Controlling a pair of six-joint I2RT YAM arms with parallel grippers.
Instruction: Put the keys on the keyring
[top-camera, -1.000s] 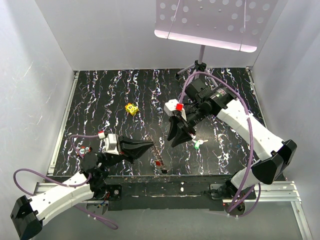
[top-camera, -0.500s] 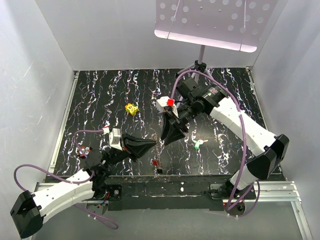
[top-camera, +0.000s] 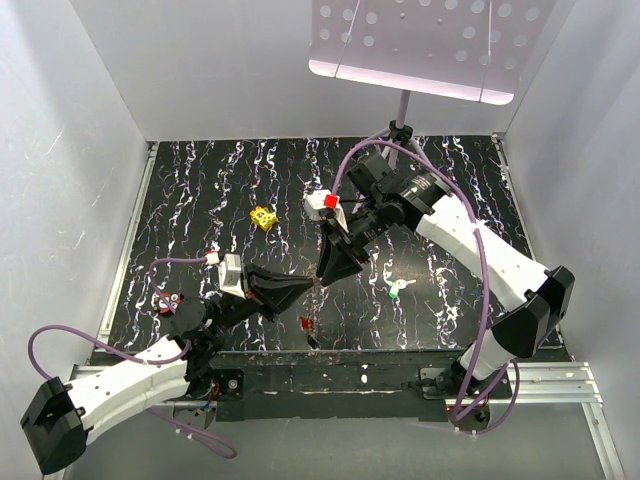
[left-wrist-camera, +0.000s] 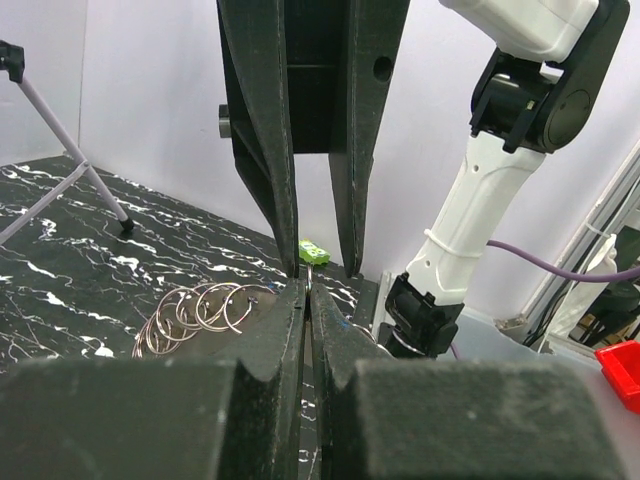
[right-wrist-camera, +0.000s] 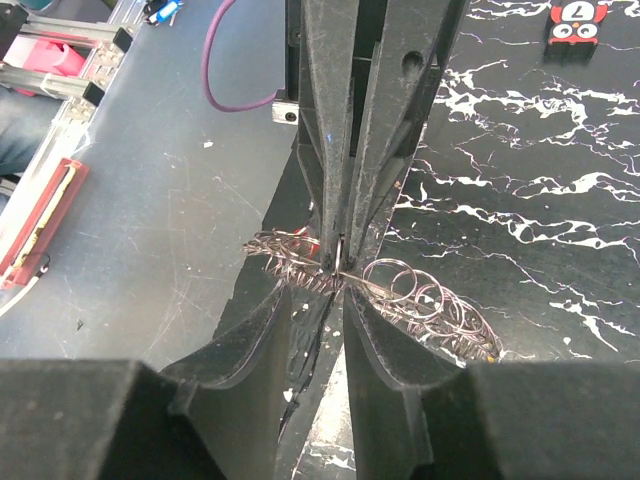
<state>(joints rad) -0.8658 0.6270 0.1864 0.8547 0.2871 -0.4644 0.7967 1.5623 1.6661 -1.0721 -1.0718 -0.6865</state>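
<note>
The keyring is a tangle of thin silvery wire rings (left-wrist-camera: 200, 312), also seen in the right wrist view (right-wrist-camera: 430, 300). My left gripper (top-camera: 303, 288) is shut on one wire loop of it at its fingertips (left-wrist-camera: 308, 290), holding it well above the table. My right gripper (top-camera: 321, 281) is open, tips pointing mostly sideways, with one finger on each side of the left gripper's tips and the pinched loop (right-wrist-camera: 340, 300). A red-headed key (top-camera: 306, 324) hangs from the rings. A green-headed key (top-camera: 398, 291) lies on the table to the right, apart from both grippers.
A yellow block with dark spots (top-camera: 263, 217) lies at mid table. A small red-and-black object (top-camera: 168, 300) sits at the left near the purple cable. The grey tripod stand (top-camera: 400, 130) stands at the back under the perforated panel. White walls enclose the black marbled table (top-camera: 200, 180).
My right gripper has swung left until its open fingers straddle the left gripper's tips. My left gripper has shifted slightly right with the rings; the red key moved a little left.
</note>
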